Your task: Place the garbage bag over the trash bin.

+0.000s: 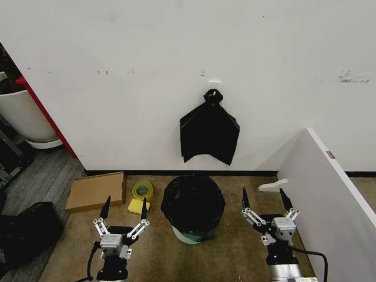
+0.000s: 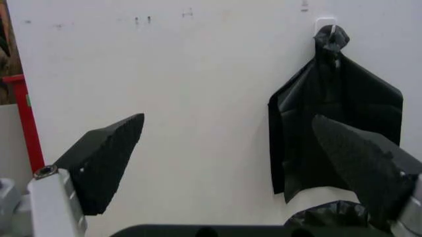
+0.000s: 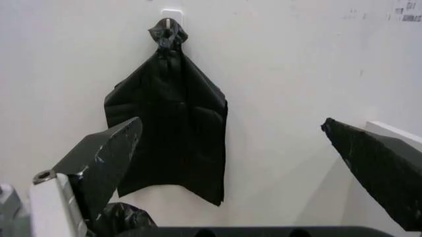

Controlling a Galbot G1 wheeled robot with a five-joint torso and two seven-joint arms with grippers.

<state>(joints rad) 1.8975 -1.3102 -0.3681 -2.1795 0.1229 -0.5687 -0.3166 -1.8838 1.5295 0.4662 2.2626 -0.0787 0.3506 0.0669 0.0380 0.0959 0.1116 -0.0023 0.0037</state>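
Two garbage bags (image 1: 192,201), one trash bin (image 1: 191,235), two pincers: left pincer (image 1: 124,208), right pincer (image 1: 265,199).

— Left pincer (image 1: 124,211): pointed black fingers, silver linkages, grey metal hub, black wrist, thin black cable.
— Right pincer (image 1: 265,202): same black points, silver links, grey-white wrist, black cable looping.

Cardboard box (image 1: 96,191), tape roll (image 1: 142,190), yellow sponge (image 1: 138,206) on floor

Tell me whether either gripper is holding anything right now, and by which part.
Nothing is held. The left gripper and right gripper are both open and empty, on either side of the trash bin, which already wears a garbage bag.
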